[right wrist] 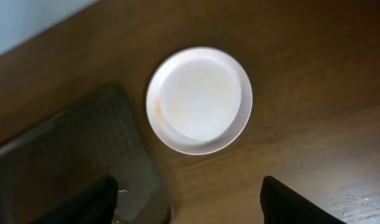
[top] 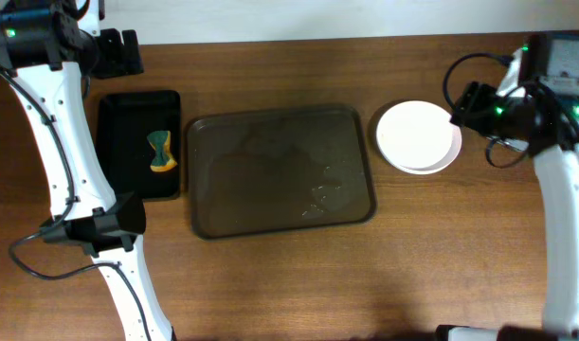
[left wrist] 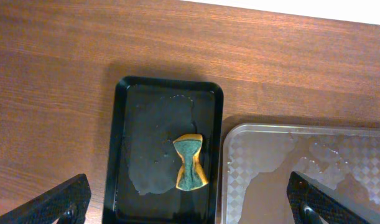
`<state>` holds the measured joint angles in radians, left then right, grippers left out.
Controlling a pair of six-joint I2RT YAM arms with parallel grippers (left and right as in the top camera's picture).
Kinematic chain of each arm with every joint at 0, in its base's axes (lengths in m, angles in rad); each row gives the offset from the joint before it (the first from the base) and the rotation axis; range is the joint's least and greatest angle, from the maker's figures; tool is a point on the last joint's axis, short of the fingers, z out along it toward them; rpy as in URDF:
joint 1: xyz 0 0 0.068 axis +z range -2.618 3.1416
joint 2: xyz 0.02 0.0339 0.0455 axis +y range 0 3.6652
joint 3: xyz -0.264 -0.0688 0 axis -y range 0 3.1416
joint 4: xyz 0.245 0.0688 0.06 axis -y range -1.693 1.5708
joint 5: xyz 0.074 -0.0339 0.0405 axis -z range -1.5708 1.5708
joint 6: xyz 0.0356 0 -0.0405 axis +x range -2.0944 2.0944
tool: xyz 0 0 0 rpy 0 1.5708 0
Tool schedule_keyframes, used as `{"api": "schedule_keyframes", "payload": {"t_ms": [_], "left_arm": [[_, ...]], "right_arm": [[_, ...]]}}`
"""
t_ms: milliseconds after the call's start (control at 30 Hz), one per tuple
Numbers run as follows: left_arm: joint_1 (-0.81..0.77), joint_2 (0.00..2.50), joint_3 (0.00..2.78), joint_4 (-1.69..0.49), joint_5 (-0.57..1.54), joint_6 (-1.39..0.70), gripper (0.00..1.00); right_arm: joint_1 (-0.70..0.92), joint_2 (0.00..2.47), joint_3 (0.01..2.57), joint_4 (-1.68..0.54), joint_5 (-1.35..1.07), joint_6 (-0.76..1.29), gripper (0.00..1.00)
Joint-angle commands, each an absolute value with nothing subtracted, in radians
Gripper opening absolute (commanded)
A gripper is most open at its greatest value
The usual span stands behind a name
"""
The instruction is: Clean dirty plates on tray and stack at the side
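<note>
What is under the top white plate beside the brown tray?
Under the top plate, the rim of a second white plate shows as a crescent. Everything else below is covered, so how many plates lie there cannot be told.

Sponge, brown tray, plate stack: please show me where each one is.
sponge (left wrist: 190,163), left wrist view, its green middle.
brown tray (top: 242,189), overhead view, bare floor left of centre.
plate stack (right wrist: 199,99), right wrist view, centre of top plate.
</note>
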<state>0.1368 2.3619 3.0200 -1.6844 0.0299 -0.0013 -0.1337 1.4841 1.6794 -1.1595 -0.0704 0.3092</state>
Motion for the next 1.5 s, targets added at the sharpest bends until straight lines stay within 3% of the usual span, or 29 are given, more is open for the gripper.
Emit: {"api": "schedule_keyframes", "payload": {"t_ms": [0, 33, 67, 100, 400, 533, 833, 933, 1300, 1467], "left_arm": [[0.134, 2.362, 3.021, -1.688, 0.037, -0.012, 0.99], [0.134, 2.362, 3.021, -1.688, 0.037, -0.012, 0.99], [0.134, 2.362, 3.021, -1.688, 0.038, -0.012, 0.99], [0.134, 2.362, 3.021, -1.688, 0.037, -0.012, 0.99], [0.134, 2.362, 3.021, -1.688, 0.037, -0.012, 0.99], [0.134, 2.362, 3.021, -1.688, 0.037, -0.012, 0.99], [0.134, 2.362, 3.021, -1.688, 0.037, -0.012, 0.99], [0.134, 2.362, 3.021, -1.688, 0.037, -0.012, 0.99], [0.134, 2.362, 3.021, -1.688, 0.037, -0.012, 0.99], [0.134, 2.362, 3.021, -1.688, 0.038, -0.012, 0.99]], "right_arm": [[-0.123, 1.327, 1.688, -1.214, -0.079, 0.292, 0.73], [-0.123, 1.284, 1.688, -1.234, -0.079, 0.292, 0.74], [-0.124, 1.234, 1.688, -1.258, -0.08, 0.292, 0.95], [-0.124, 1.186, 1.688, -1.278, -0.079, 0.292, 0.99], [-0.124, 1.047, 1.686, -1.316, 0.05, 0.276, 0.98], [-0.125, 0.956, 1.564, -1.129, 0.026, 0.137, 0.98], [-0.12, 0.408, 0.509, -0.196, -0.183, 0.105, 0.98], [-0.06, 0.239, 0.287, -0.021, -0.188, 0.104, 0.98], [-0.012, 0.121, 0.194, 0.042, -0.165, 0.1, 0.98], [-0.011, 0.02, 0.145, 0.043, -0.165, 0.003, 0.98]]}}
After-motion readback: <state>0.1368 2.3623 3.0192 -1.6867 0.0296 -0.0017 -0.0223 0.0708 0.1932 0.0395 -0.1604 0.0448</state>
